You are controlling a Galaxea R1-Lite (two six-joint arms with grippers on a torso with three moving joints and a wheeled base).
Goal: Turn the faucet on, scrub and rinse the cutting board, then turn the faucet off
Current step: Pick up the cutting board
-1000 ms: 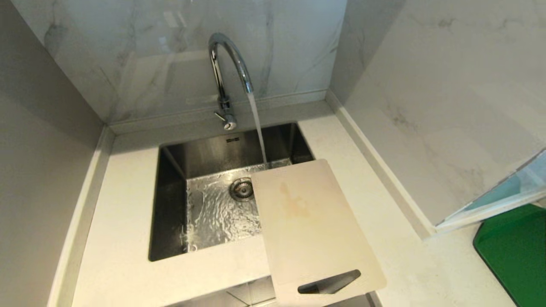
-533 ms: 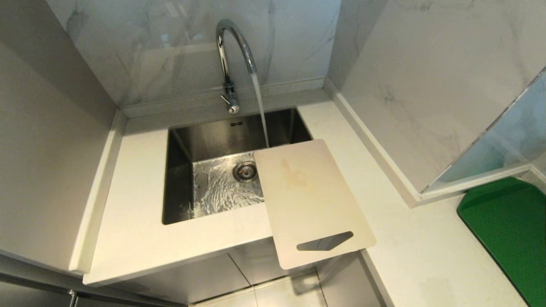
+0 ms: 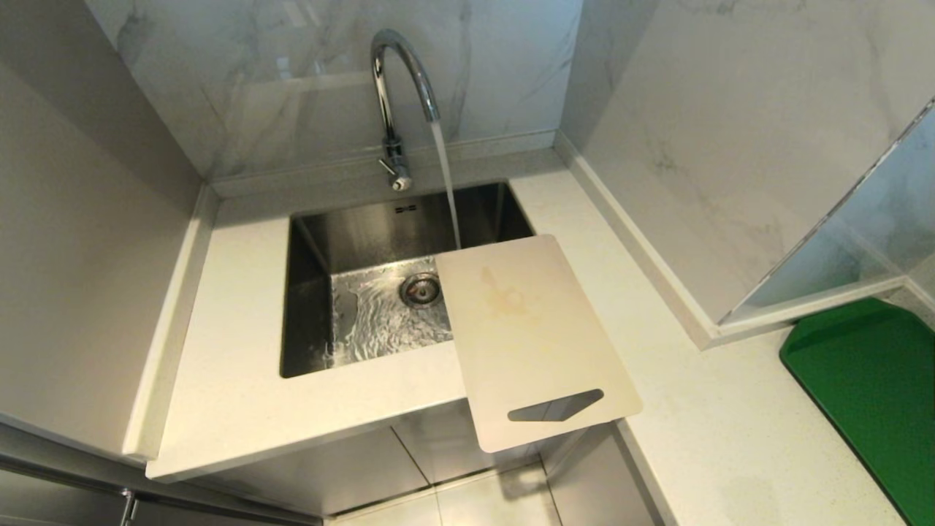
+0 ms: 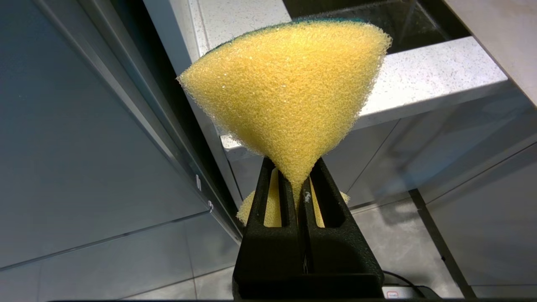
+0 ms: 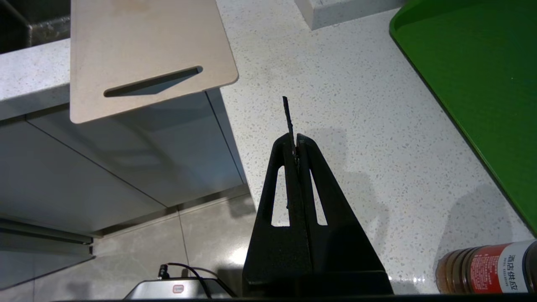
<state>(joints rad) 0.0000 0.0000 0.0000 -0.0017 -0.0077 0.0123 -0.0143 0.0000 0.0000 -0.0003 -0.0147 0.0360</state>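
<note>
Water runs from the chrome faucet (image 3: 398,73) into the steel sink (image 3: 314,307). The cream cutting board (image 3: 526,336) lies flat over the sink's front right corner, stained near its far end. Its handle slot end overhangs the counter's front edge, also seen in the right wrist view (image 5: 142,42). Neither arm shows in the head view. My left gripper (image 4: 298,176) is shut on a yellow sponge (image 4: 289,92), held above counter height at the counter's front. My right gripper (image 5: 296,140) is shut well above the counter top, right of the board, with a thin dark strip poking from its tips.
A green mat (image 3: 869,387) lies on the white counter (image 3: 241,365) at the far right. A brown jar with a red label (image 5: 486,268) stands near it. Marble walls close in behind and to the right of the sink. Cabinet fronts and tiled floor lie below.
The whole head view has pulled back and shifted, so the counter's front edge and floor now show. Board, faucet and running water keep their places.
</note>
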